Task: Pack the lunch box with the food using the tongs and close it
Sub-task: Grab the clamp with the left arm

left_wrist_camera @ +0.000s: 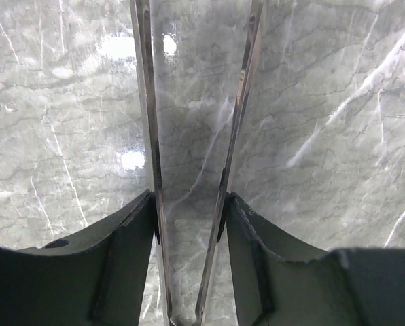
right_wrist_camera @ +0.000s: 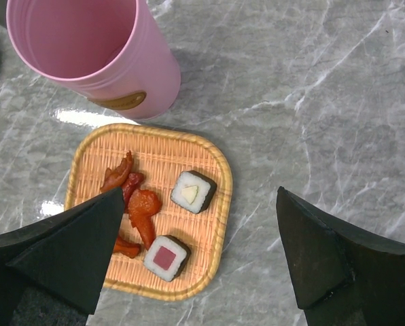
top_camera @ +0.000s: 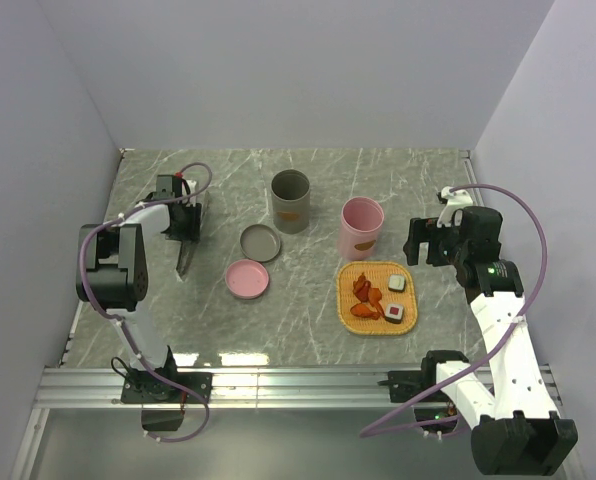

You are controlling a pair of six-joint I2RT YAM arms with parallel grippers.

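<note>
The tongs (top_camera: 186, 256) lie on the marble at the left, their two silver arms (left_wrist_camera: 148, 136) running away from the wrist camera. My left gripper (left_wrist_camera: 189, 197) is closing on the tongs, one dark finger pressed against the outside of each arm. The food sits on an orange woven tray (top_camera: 378, 328): a sushi roll with a yellow centre (right_wrist_camera: 193, 191), one with a red centre (right_wrist_camera: 165, 257), and orange-red chunks (right_wrist_camera: 143, 207). My right gripper (right_wrist_camera: 199, 197) hangs open above the tray's right edge, holding nothing. The pink lunch box cup (top_camera: 361, 227) stands open just behind the tray.
A grey cup (top_camera: 290, 200) stands open at the back centre. A grey lid (top_camera: 260, 242) and a pink lid (top_camera: 248, 279) lie flat between the tongs and the tray. Walls close in the table on the left, back and right.
</note>
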